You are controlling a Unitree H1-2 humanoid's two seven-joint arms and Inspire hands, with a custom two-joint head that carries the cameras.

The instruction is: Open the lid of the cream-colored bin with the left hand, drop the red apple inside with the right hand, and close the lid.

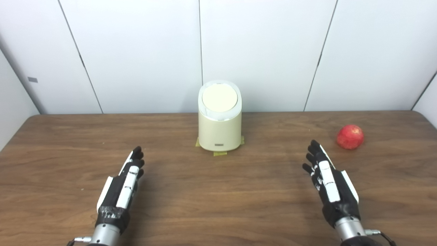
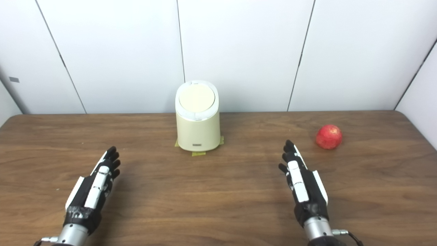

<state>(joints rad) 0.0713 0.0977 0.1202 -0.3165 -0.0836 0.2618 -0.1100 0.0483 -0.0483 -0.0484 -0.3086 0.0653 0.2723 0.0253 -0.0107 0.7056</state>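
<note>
Near the table's (image 1: pixel 68 136) back edge the cream-colored bin's (image 1: pixel 220 131) lid (image 1: pixel 219 97) is shut, red apple (image 1: pixel 350 137) untouched toward the right edge; left hand (image 1: pixel 121 188) and right hand (image 1: pixel 329 184) empty, fingers extended, nothing begun.

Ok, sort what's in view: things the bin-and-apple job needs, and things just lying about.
Needed: cream-colored cylindrical bin, its round lid shut; round red apple; left hand; right hand, both open.
Lying about: yellow tape patches under the bin; brown wooden table.

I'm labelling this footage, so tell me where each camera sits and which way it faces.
Left eye view: on the head, looking forward and down at the table; both arms enter from below, left hand, right hand.
Right eye view: beside it, same aim, scene shifted leftward.
Shared: closed cream bin, red apple, both hands open.
</note>
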